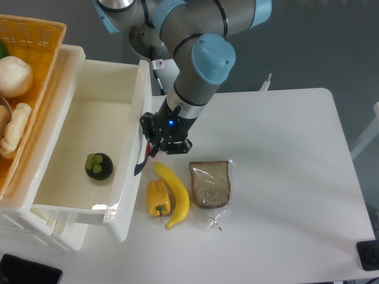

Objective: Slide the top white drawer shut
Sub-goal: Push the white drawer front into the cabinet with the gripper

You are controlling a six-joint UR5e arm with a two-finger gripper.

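Observation:
The top white drawer [125, 183] stands pulled out to the right, its front wall bearing a curved black handle [140, 166]. Inside it lies a dark round fruit with a green cap [98, 165]. My gripper [149, 150] reaches down from the grey and blue arm [204, 65] and presses against the outside of the drawer front, right at the handle. Its black fingers look shut with nothing held between them.
A banana [175, 193], a yellow pepper [158, 199] and a bagged slice of bread [209, 184] lie on the white table [284, 177] just right of the drawer front. A yellow wicker basket [41, 35] with pale food sits on the cabinet's left.

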